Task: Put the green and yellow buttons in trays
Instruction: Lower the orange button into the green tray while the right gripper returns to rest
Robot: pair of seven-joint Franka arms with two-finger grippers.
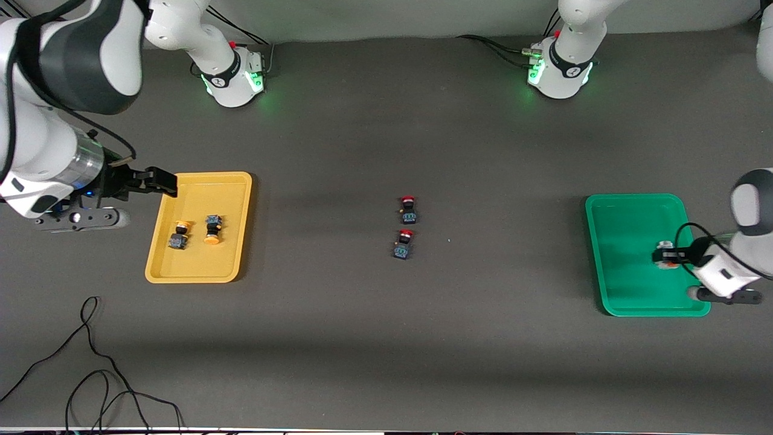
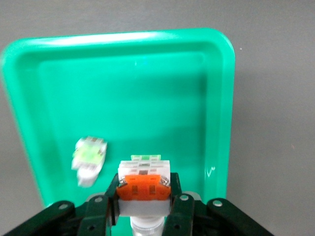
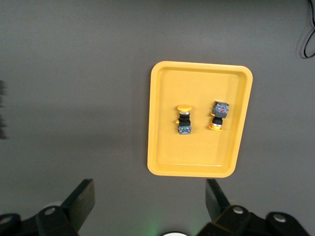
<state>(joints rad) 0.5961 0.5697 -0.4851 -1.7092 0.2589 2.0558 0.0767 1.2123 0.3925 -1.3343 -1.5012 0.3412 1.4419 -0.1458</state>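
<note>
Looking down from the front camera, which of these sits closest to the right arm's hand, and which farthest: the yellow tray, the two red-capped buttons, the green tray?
From the right hand, which hangs open over the yellow tray's rim:
1. Yellow tray, directly below it at the right arm's end of the table.
2. Red-capped buttons, mid-table. They are too close to each other to rank.
3. Green tray, at the left arm's end.

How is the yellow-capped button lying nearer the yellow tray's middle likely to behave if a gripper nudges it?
The yellow-capped button lies on its side, and its round cap suggests it may roll or pivot. Its squarish dark body probably stops long rolls. It looks small and light, likely sliding easily on the yellow tray.
</note>
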